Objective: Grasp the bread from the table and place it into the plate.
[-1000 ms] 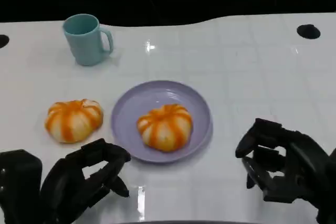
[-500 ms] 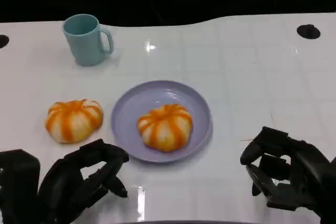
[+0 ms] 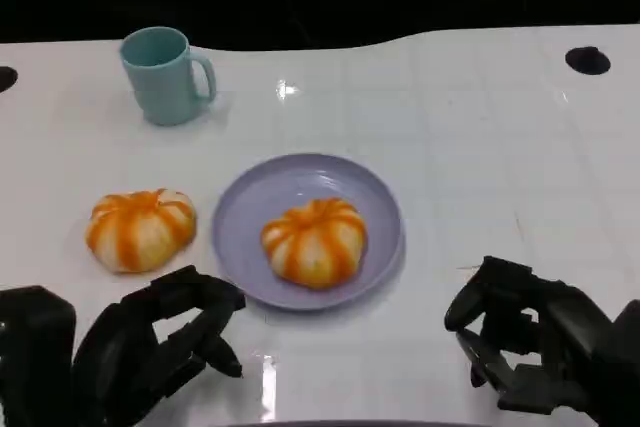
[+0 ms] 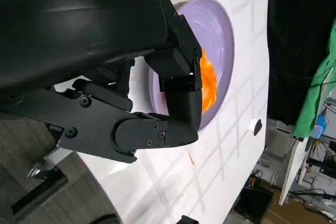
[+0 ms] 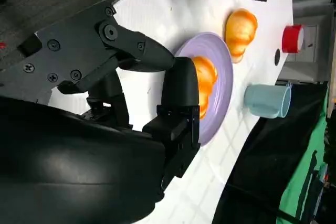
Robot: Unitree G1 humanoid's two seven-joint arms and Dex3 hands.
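White surface (image 3: 480, 147) carries a purple plate (image 3: 240, 209) with one bread (image 3: 313, 240) on it; another bread (image 3: 140, 229) lies just left, well apart from the cup (image 3: 163, 75). Left hand (image 3: 165, 342) and right hand (image 3: 525, 332) hang curled, empty.

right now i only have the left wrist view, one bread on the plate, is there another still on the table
Observer: Yes. A loose bread lies on the table to the robot's left of the plate, close beside it but not touching.
Operator: where's my left hand relative to it
Observer: The left hand sits nearer the robot than the loose bread, apart from it and holding nothing.
Operator: anything behind it i could knock
Observer: A teal cup stands upright farther back, well apart from the loose bread.
Operator: and the right hand
Observer: The right hand is at the near edge, to the right of the plate, holding nothing.
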